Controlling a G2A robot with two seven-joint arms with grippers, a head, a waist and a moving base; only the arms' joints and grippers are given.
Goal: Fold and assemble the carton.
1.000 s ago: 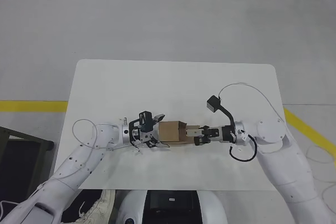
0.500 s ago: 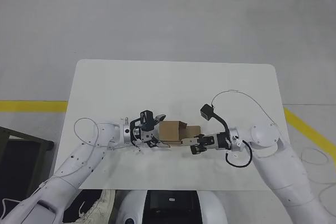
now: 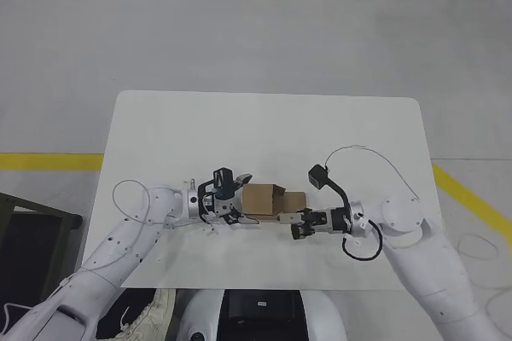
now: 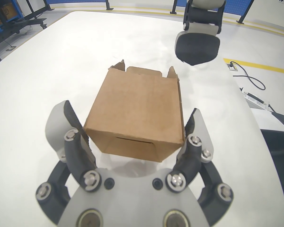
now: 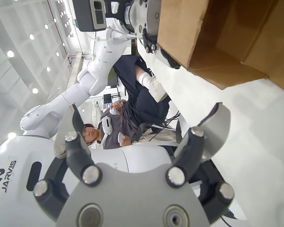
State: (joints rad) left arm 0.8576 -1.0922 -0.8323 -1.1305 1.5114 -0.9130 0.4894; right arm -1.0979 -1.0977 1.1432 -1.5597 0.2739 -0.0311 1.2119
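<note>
Currently I have the white worktop (image 3: 154,128) under both arms, and on it the brown carton (image 3: 260,200), near the middle and a little toward the robot's side. The carton lies on its side, with its long axis running across the worktop from one arm to the other. Its closed end, which has a tuck slot cut into it, points at the left arm. Its open mouth points at the right arm, and in the right wrist view I look straight into the hollow inside.

The left gripper (image 4: 130,109) is at the closed end with its fingers spread wide. The carton's end sits between them, but the jaws are fully open, so I read it as not grasping the carton.

The right gripper (image 5: 145,108) is just off the open mouth, well above the worktop, toward the near corner of that end. Its fingers are released and spread, with nothing between them, and it is apart from the cardboard.

The flaps (image 4: 144,70) at the open end are unfolded. Two short side ones stand up at the corners and a wider one juts out between them.
</note>
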